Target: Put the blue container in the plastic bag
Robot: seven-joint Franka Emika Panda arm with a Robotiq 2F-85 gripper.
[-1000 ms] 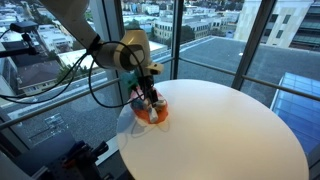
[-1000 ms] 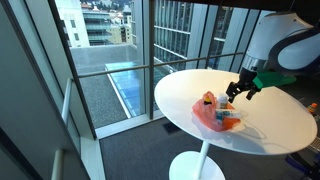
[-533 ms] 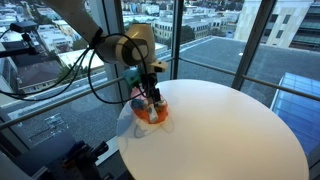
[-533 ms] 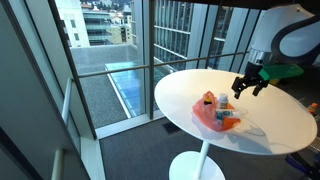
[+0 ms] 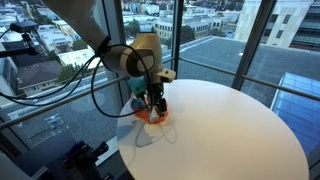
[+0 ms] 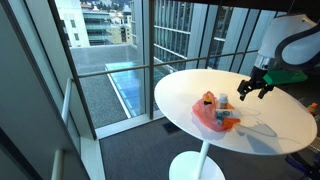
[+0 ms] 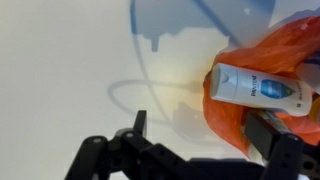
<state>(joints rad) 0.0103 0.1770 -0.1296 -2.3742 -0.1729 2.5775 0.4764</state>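
Observation:
The blue and white container (image 7: 258, 88) lies on its side in the mouth of the orange plastic bag (image 7: 238, 125) on the round white table (image 7: 70, 70). In both exterior views the bag (image 5: 150, 116) (image 6: 212, 114) sits near the table's edge, with the container (image 6: 224, 106) on it. My gripper (image 7: 205, 135) is open and empty. One finger (image 7: 138, 125) hangs over bare table, the other over the bag's edge. In the exterior views the gripper (image 5: 156, 100) (image 6: 251, 88) hovers just above and beside the bag.
The table's edge (image 6: 180, 122) is close to the bag, with glass walls (image 6: 110, 60) beyond it. The rest of the tabletop (image 5: 230, 130) is bare white surface. The arm's cables (image 5: 100, 85) hang off the table side.
My gripper has drawn away from the bag, sideways over the table. The container and bag stay where they were.

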